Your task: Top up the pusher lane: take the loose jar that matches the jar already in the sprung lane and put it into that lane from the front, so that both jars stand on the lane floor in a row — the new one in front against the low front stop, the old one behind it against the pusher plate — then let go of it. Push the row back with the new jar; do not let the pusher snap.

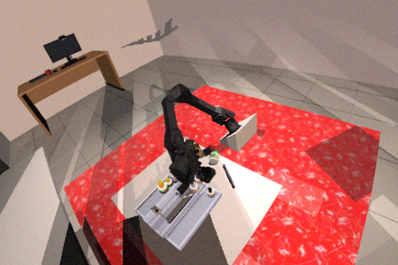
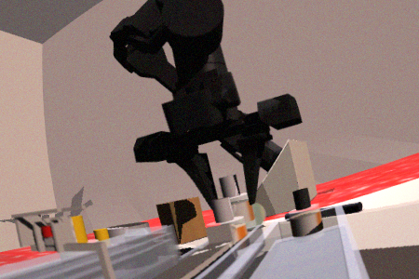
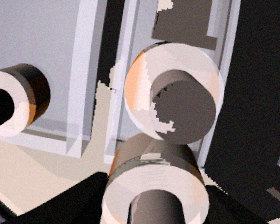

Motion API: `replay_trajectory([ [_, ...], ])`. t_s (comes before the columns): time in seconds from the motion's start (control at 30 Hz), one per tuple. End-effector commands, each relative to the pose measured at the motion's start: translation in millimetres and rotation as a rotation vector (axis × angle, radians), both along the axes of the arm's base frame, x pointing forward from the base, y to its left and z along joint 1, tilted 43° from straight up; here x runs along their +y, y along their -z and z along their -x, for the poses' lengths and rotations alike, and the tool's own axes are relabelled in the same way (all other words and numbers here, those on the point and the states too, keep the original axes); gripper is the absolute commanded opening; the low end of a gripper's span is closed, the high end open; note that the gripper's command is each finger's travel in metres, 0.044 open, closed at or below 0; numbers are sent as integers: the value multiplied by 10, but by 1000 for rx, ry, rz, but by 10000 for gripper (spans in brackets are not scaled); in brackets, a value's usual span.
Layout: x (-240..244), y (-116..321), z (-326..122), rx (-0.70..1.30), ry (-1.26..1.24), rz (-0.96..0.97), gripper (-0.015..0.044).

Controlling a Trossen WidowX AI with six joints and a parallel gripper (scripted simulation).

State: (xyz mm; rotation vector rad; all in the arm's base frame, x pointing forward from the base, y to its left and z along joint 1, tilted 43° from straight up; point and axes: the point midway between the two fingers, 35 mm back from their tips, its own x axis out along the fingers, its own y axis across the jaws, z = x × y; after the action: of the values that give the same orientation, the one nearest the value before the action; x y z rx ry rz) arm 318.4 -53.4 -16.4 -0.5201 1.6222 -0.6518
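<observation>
My gripper (image 2: 234,203) (image 3: 155,189) is shut on a grey-capped jar with a white and orange body. This held jar (image 2: 242,205) (image 3: 156,176) is at the front end of the sprung lane, right in front of the lane jar. The lane jar (image 2: 223,232) (image 3: 138,85) has the same grey cap and orange label and stands in the middle lane. In the wrist view the two jars overlap; contact is not certain. The held jar's cap shows higher than the lane jar's in the exterior view. Its base and the front stop beneath it are hidden. The pusher plate is not clearly visible.
The grey rack (image 1: 190,227) (image 3: 36,40) has a black-capped jar (image 1: 211,193) (image 2: 306,223) (image 3: 22,107) in a side lane. Yellow-capped jars (image 1: 162,186) are on its other side. A green-capped jar (image 1: 214,157), brown box (image 2: 193,220), dark pen (image 1: 228,176) and pale block (image 1: 243,136) lie beyond.
</observation>
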Motion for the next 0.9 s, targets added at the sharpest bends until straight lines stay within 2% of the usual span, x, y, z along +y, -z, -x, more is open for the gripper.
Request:
replay_trajectory([
  [0.0,6,-37,-112,-29,-8,2,0],
  [0.87,7,-48,-201,-30,-8,2,0],
])
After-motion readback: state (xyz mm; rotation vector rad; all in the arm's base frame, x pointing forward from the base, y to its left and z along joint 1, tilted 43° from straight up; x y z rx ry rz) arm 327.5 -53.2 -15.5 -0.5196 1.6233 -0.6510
